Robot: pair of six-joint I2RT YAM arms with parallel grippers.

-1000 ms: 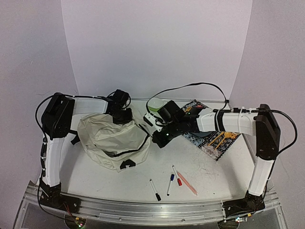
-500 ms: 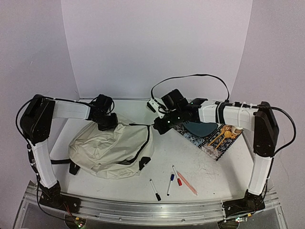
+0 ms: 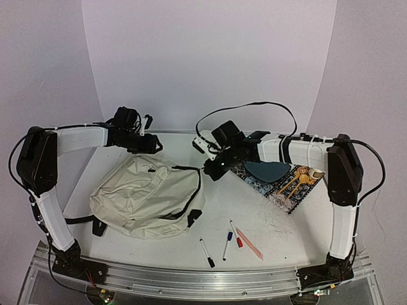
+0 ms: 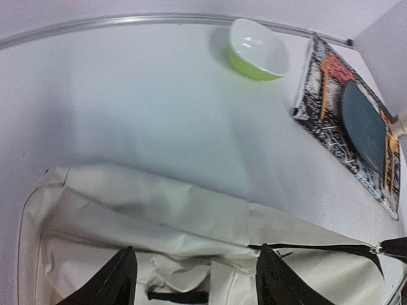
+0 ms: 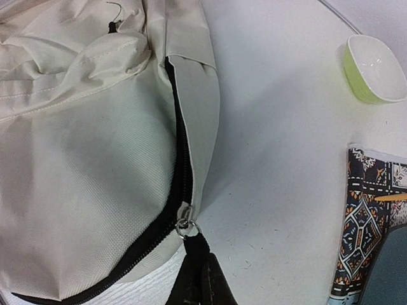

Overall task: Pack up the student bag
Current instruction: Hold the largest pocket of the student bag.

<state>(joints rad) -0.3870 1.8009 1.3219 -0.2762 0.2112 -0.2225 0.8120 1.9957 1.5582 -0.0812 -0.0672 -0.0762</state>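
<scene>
The student bag lies flat on the left half of the table, cream fabric with a black zipper curving along its right side. My left gripper hovers open just beyond the bag's far edge. In the left wrist view its fingers stand wide apart above crumpled cream fabric, holding nothing. My right gripper is at the bag's right edge, shut on the black zipper pull tab that hangs from a small metal ring.
A patterned placemat with a dark teal plate on it lies right of centre. A green bowl sits near the back wall. Several markers and a pink pen lie near the front edge.
My left gripper has opened, let go of the bag and drawn back toward the rear wall. The bag has dropped from a bunched heap to lying flat. The right gripper stays shut on the zipper pull.
</scene>
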